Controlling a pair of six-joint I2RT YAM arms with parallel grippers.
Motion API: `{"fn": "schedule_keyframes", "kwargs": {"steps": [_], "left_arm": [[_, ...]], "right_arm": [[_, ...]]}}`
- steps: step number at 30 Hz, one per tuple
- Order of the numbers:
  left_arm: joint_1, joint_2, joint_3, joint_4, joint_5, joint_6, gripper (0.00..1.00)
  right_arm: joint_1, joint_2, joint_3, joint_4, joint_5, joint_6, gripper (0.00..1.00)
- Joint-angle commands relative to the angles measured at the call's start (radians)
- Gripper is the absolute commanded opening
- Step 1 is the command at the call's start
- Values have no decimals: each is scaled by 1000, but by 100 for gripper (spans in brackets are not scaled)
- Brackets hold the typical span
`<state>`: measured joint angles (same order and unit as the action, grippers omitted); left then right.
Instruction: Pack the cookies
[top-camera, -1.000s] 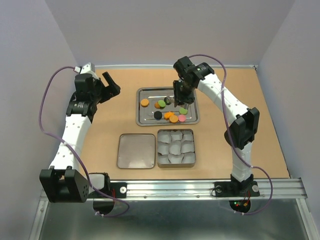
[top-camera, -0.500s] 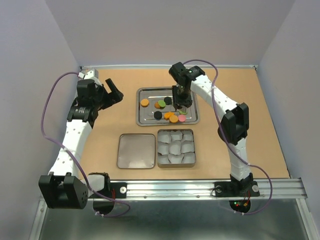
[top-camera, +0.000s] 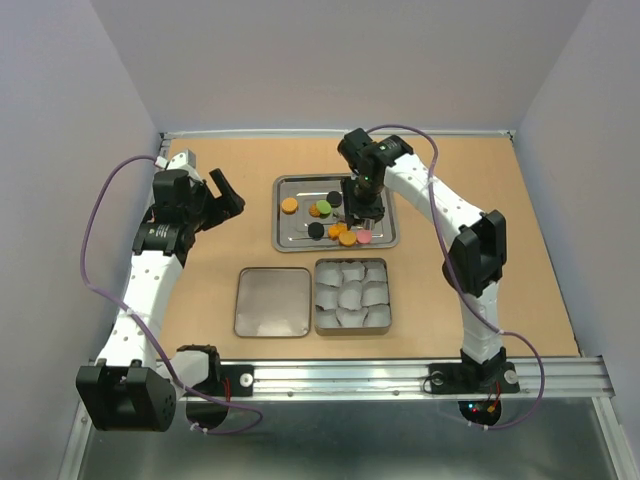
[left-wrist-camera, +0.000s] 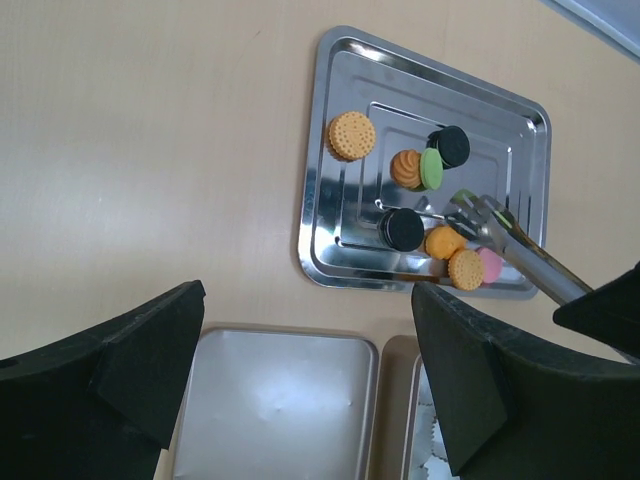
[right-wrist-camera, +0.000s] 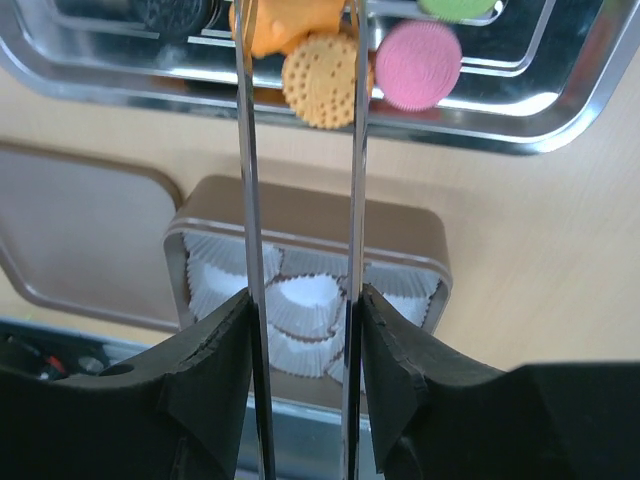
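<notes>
No writing or label can be read anywhere.

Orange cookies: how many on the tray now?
4 orange cookies on the tray: one alone, one against a green cookie, two side by side beside the pink cookie. The tongs may hide more.

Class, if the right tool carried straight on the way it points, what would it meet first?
The right tool holds tongs, whose tips would land first among the cookies on the tray, probably an orange one; depth is unclear.
</notes>
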<state>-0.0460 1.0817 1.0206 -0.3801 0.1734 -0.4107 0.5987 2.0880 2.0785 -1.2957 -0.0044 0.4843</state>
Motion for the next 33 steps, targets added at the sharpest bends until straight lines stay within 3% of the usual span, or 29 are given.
{"fn": "schedule_keyframes", "kwargs": {"steps": [1,11,33], "left_arm": [[-6,-23,-7,1,-15,15,95],[-14,-28,-40,17,-5,3,93],[-17,-62,-67,-6,-40,15,93]], "right_arm": [[18,-108,-52,-17,-17,20,49],[27,-197,-181,-42,0,17,50],[84,-155,-195,-45,-34,16,52]]}}
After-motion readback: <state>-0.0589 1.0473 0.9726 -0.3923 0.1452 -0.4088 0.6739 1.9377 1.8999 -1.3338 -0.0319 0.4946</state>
